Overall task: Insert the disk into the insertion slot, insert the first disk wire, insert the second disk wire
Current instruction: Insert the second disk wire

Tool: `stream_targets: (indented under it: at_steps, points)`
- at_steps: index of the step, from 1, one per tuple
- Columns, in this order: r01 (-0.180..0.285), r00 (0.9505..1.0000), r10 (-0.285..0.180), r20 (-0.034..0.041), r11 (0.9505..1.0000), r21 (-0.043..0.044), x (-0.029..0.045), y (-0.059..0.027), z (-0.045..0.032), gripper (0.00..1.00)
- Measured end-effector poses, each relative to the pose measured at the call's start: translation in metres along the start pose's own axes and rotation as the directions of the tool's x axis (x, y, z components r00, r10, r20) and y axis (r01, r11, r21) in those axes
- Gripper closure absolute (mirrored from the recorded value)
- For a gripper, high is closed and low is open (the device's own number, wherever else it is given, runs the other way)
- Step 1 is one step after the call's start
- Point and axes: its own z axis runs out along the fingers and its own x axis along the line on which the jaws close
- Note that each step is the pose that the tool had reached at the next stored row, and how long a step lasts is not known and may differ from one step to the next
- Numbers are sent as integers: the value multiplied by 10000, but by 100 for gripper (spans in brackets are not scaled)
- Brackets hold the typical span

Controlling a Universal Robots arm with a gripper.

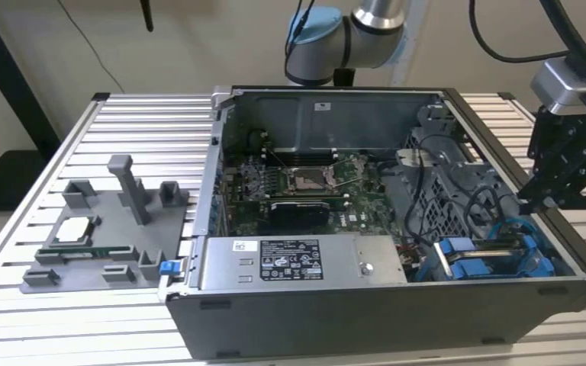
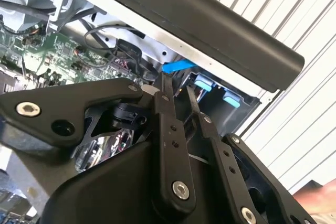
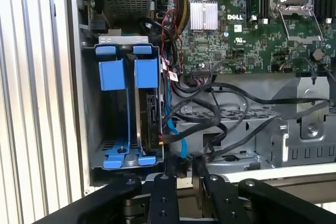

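— Nearest the wrist, how is the pincer [image 3: 181,169] set?

— Its fingers are seen open, nothing gripped.

— And the disk [image 3: 148,114]?

— Just beyond, it is seated on edge in the insertion slot [image 3: 105,124], by the blue cable [image 3: 176,137]. It is judged rigid, heavy, fragile; its blue frame is best held.

Exterior view: high, looking down over the slatted bench [image 1: 28,320] into the open computer case [image 1: 375,305], at middling range. First wrist view: close, straight down into the insertion slot [image 3: 126,124] and motherboard [image 3: 252,24]. Second wrist view: close, oblique, behind the gripper [image 2: 178,90]. Both wrist views share the blue tabs.
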Motion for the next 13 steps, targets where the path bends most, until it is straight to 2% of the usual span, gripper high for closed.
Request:
stream_targets:
  at_steps: [5,11,12,13]
  points:
    - [134,9999,-134,-24,9997,-195,2,-15,23,0]
    - [285,9996,-286,-23,9993,-228,4,-16,39,0]
    - [285,9996,-286,-23,9993,-229,4,-15,40,100]
    - [286,9996,-287,-23,9993,-228,4,-16,40,100]
